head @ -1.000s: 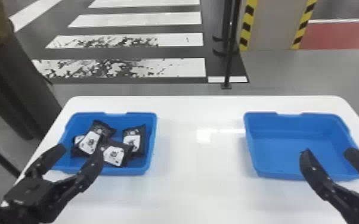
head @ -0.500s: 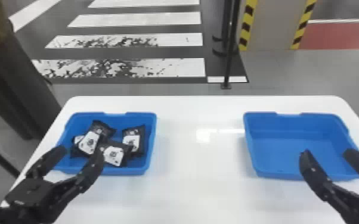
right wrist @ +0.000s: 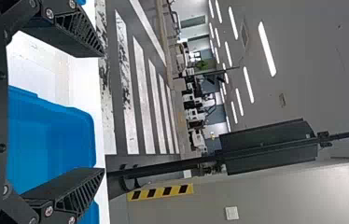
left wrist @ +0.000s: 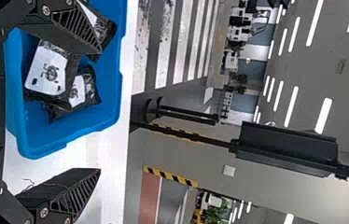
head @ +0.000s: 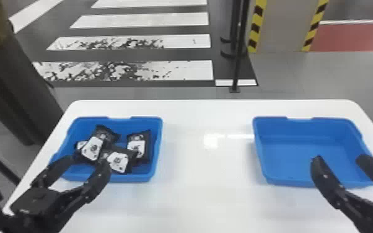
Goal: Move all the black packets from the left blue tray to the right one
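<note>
One black packet (head: 81,144) mostly hidden

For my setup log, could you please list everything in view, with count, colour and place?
table: one, white, in the foreground
left blue tray: one, blue, table's left side
right blue tray: one, blue, table's right side
black packets: at least four, black with white labels, in the left blue tray
floor stripes: several, white, beyond the table
posts: at least two, black, beyond the table
pillar: one, grey with yellow-black edges, beyond the posts
ceiling lights: several, white, overhead
left gripper: one, black, by the left blue tray
right gripper: one, black, by the right blue tray
</note>
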